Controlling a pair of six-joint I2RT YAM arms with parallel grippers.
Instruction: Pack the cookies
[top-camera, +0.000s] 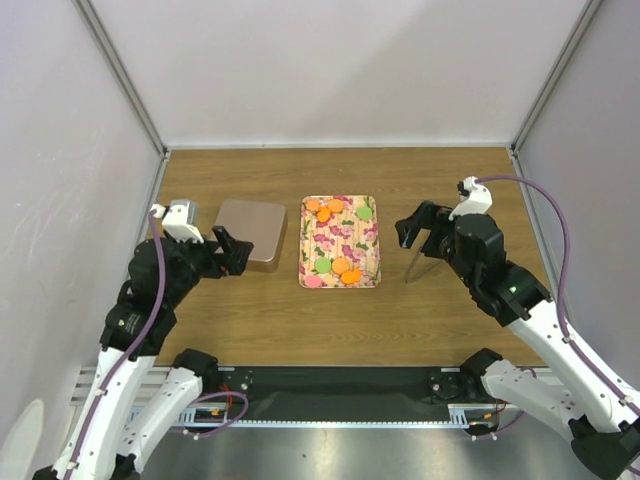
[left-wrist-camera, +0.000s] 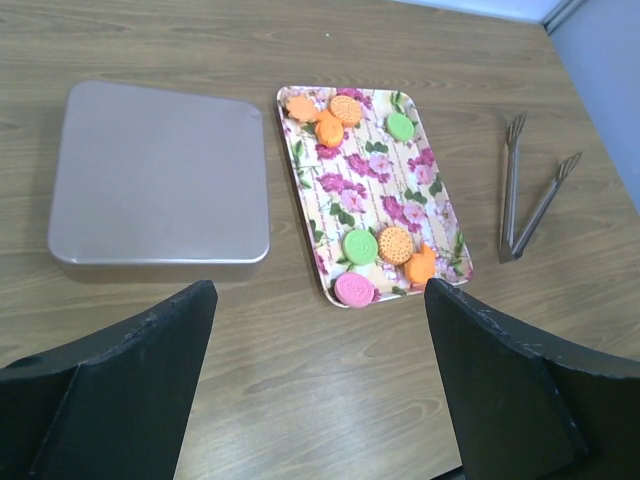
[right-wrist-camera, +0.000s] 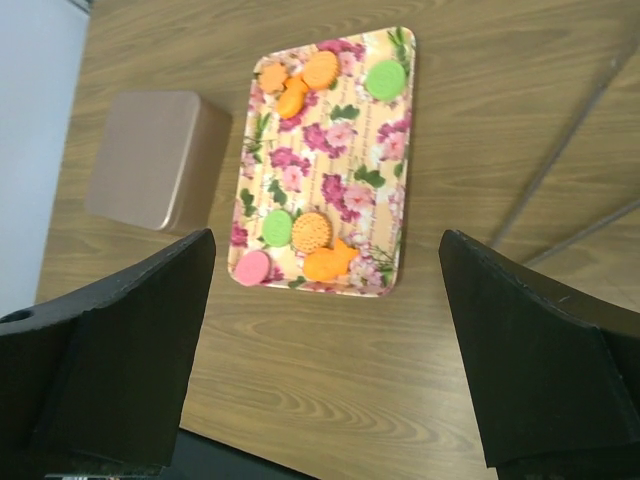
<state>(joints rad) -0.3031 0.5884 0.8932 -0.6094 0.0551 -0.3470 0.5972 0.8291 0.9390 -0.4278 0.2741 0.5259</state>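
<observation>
From above, small round orange, green and pink cookies (top-camera: 346, 270) lie on the floral rectangular tray (top-camera: 341, 238), between the released left claw (top-camera: 234, 252) and released right claw (top-camera: 418, 228), reachable by either; the left wrist view shows a plain square metal tin (left-wrist-camera: 160, 175) just beside the tray, likely their destination; the right wrist view shows nothing gripped.

Bright even lighting, soft faint shadows, mostly sharp focus
</observation>
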